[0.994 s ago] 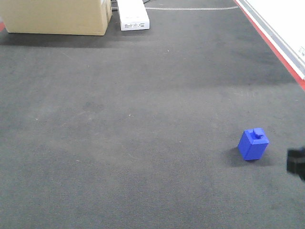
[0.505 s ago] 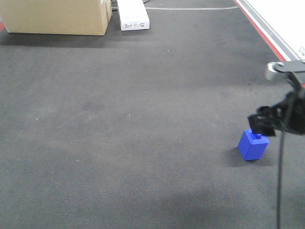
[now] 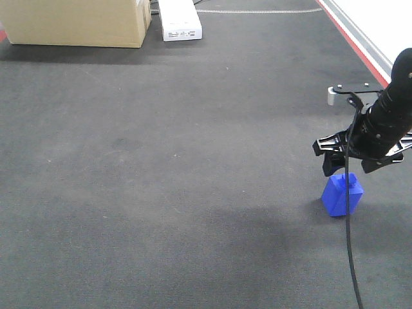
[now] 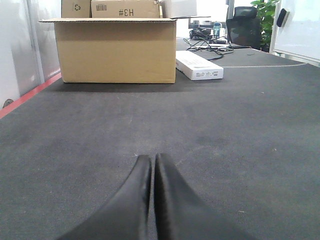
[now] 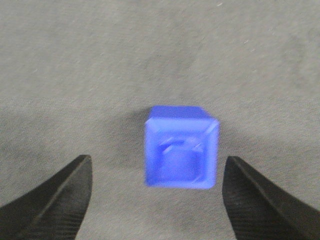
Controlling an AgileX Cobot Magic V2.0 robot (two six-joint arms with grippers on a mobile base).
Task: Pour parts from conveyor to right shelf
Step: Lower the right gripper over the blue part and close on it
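Brick (image 3: 335, 198), bright blue with one stud on top, stands on the dark grey belt (image 3: 161, 167) at the lower right of the front view. The right gripper (image 3: 347, 168) hangs just above it, black, with its jaws spread wide. In the right wrist view one dark finger (image 5: 60, 200) shows at each lower corner. The brick sits in the middle between them, stud facing the camera, apart from both fingers. A black cable (image 3: 351, 257) drops from the right arm across the front of the brick to the bottom edge of the frame.

The left gripper (image 4: 151, 159) shows at the bottom centre of the left wrist view, held level well above the belt, its two fingers pressed together with nothing between them.

A cardboard box (image 3: 77, 26) stands at the upper left of the front view, with a flat white box (image 3: 179, 19) just beside it. A red strip (image 3: 367, 58) lines the belt's edge at the upper right.
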